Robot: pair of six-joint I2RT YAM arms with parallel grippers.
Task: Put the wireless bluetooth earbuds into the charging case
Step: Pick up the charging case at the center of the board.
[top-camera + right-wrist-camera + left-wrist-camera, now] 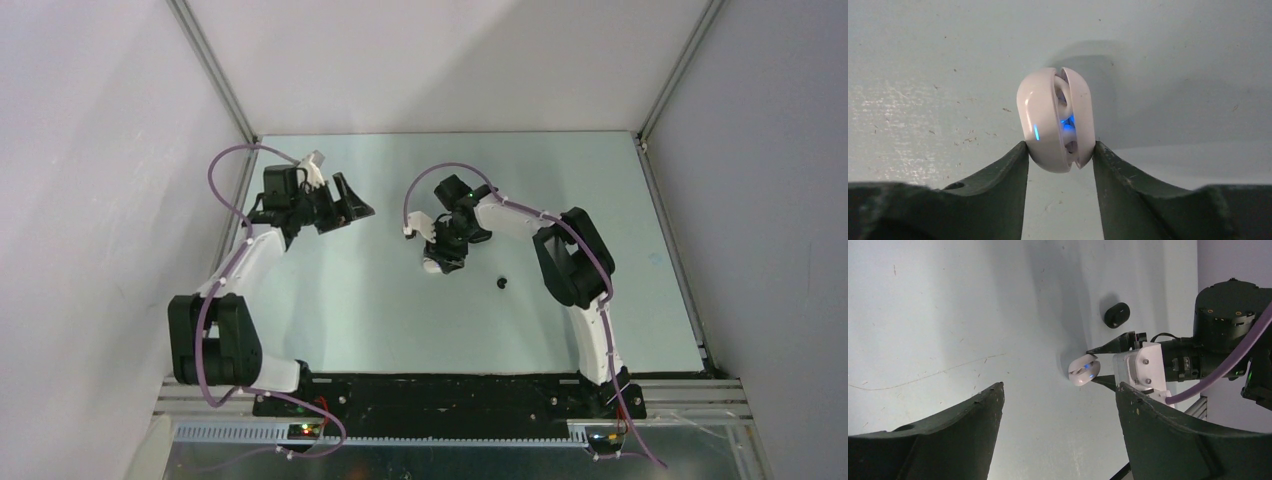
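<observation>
A pale green table (350, 330) carries everything. My two arms reach out over it from its near edge.

My left gripper (1059, 390) hangs over the left half of the surface, toward the far edge. Its jaws are wide apart and hold nothing.

My right gripper (1060, 146) is near the middle of the surface. Its two dark fingers (1003, 175) press on opposite sides of a white charging case (1045, 125), so it is clamped on that case. I cannot tell whether the case rests on the surface or sits just above it.

The case is a smooth, rounded clamshell, and its two halves are nearly together. A blue light glows in the gap.

A small black rounded object (1117, 315) lies alone, near the case toward the near right corner. I cannot tell whether it is a case or a bud.

In the case's gap sits what looks like a white earbud (1063, 96).

I judge the case light, hard and slippery, and its curve could let it squirt out of a pinch. The best hold is across its broad shell faces, low and centred. The bud is tiny and would want a gentle grip.
</observation>
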